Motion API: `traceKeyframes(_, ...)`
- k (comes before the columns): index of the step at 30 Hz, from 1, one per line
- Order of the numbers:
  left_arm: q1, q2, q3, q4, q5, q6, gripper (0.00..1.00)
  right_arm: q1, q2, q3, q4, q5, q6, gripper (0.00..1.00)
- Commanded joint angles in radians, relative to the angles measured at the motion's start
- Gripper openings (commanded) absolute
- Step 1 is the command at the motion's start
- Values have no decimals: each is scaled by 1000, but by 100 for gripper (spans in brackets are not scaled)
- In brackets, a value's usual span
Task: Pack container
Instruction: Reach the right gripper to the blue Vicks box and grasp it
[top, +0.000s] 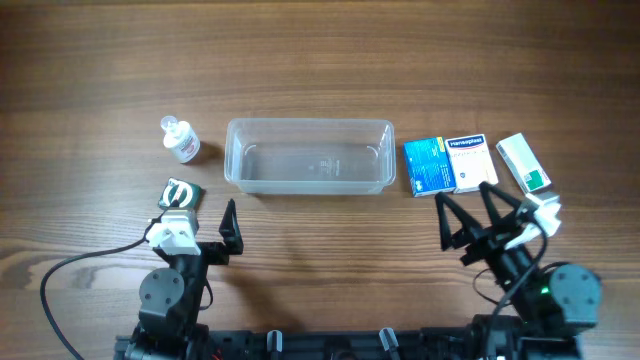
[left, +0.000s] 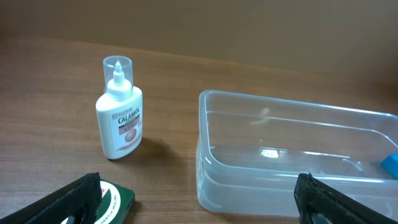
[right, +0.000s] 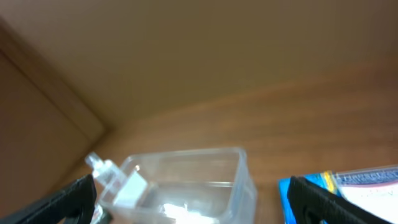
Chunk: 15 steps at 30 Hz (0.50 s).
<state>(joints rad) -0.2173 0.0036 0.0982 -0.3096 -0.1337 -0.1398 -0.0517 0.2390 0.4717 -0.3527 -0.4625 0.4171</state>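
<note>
- Closest in, the left end effector (top: 203, 215) hangs low over the tabletop (top: 320, 60) with its fingers spread wide and nothing between them.
- One of its fingers sits right over a small green and white packet (top: 182, 193), at about 10 o'clock from its centre.
- Over on the other side, the right end effector (top: 468, 212) is also spread wide and empty, and points toward 11 o'clock.
- Just past its fingertips at 12 o'clock lie a blue box (top: 428, 166) and a white box (top: 468, 162), touching side by side.
- A green-and-white box (top: 524, 162) lies slightly apart from them at 2 o'clock, turned at an angle.
- Now the key piece: the container (top: 310, 123) sits mid-table, its long axis running 9 to 3 o'clock, and I can see nothing inside it.
- It lies at 1 o'clock from the left end effector and 10 o'clock from the right.
- The left looks the nearer of the two to the container, while the right is nearer the boxes, so I'd judge either arm could bring a first item in.
- A white bottle (top: 181, 140) stands upright just off the container's 9 o'clock end.
- The surface is brown wood grain, flat and matte.
- Farthest off, the right wrist view catches a plain tan wall (right: 205, 43) behind the table.
</note>
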Motion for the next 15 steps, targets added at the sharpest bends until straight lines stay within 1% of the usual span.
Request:
traceKeyframes(1,-7,3,-1,-2,-16,-2,100,-5,266,289,-153,96,-171,100)
traceKeyframes(5,-7,3,-1,-2,-16,-2,100,-5,587,638,-434,223,-226,100)
traceKeyframes(8,-7,3,-1,-2,-16,-2,100,-5,793,874,-617,238,-283,99)
traceKeyframes(10,-7,3,-1,-2,-16,-2,100,-5,924,1023,-732,229,-283,100)
traceKeyframes(12,-7,3,-1,-2,-16,-2,100,-5,1028,1127,-790,180,-270,100)
traceKeyframes(13,-7,3,-1,-2,-16,-2,100,-5,1145,1186,-829,126,-252,100)
traceKeyframes(15,-7,3,-1,-2,-16,-2,100,-4,1189,1186,-832,98,-259,99)
